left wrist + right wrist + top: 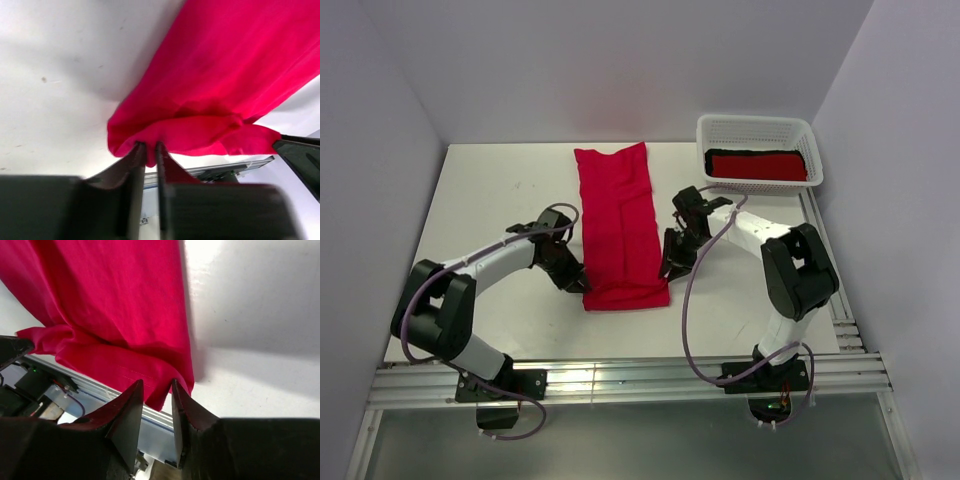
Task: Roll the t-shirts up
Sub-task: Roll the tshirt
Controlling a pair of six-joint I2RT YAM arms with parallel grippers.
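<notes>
A bright crimson t-shirt (620, 225) lies folded into a long narrow strip down the middle of the table. My left gripper (582, 285) is at its near left corner. In the left wrist view the jaws (151, 146) stand a narrow gap apart, with a bunched fold of the t-shirt (225, 75) dipping between the tips. My right gripper (668, 272) is at the near right corner. Its jaws (157, 385) are parted, and the corner of the t-shirt (110, 305) hangs loose between them. The near hem is rumpled.
A white mesh basket (755, 122) stands at the back right, holding a rolled deeper red t-shirt (757, 165) with a black one (720, 153) behind it. Aluminium rails (620, 380) run along the table's near edge. White walls close in three sides.
</notes>
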